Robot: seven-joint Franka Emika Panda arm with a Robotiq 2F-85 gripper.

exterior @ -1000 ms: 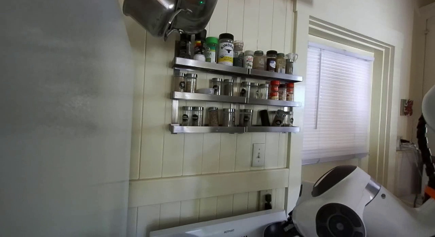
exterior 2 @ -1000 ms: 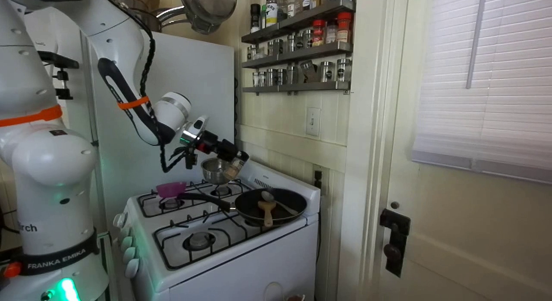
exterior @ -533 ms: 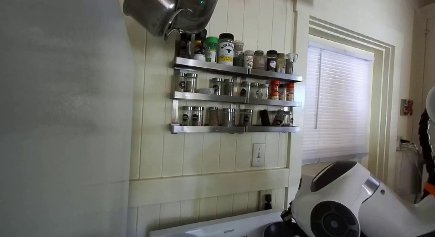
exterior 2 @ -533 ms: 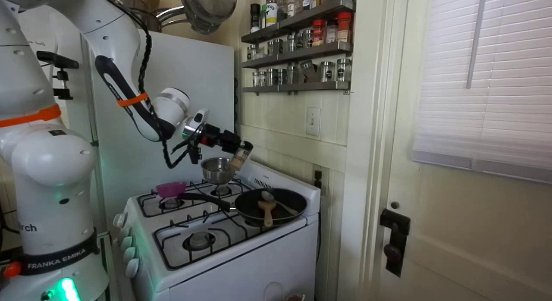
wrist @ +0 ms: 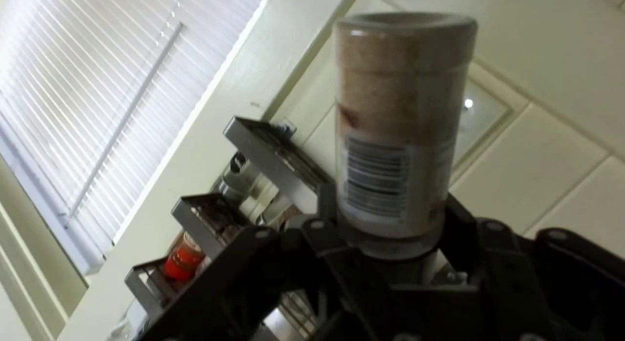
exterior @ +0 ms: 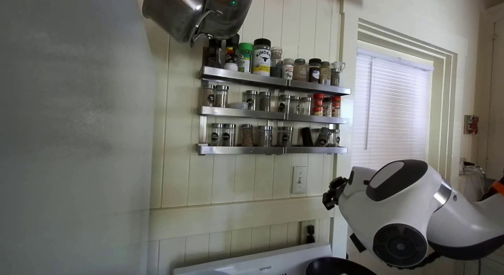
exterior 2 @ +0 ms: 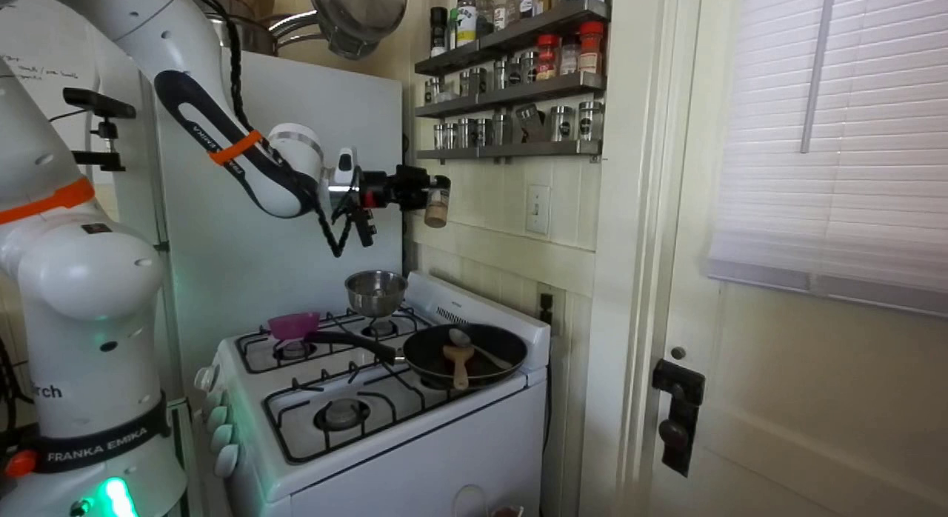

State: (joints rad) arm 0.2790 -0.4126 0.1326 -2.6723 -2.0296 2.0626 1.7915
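Carry step, I'd guess
Left to right in exterior view: bowl [exterior 2: 294, 326] and pot [exterior 2: 376, 295] on stove [exterior 2: 415, 465], then end effector [exterior 2: 431, 189] clamped on jar [exterior 2: 437, 212] near its top, jar up in air, right of pot and higher, pan [exterior 2: 422, 358] lower right, shelves [exterior 2: 541, 149] upper right
Next move prob calls for snug grip, jar clear of shelves
Jar looks near upright, dark top, tan powder [wrist: 381, 87], pale barcode label [wrist: 376, 182]
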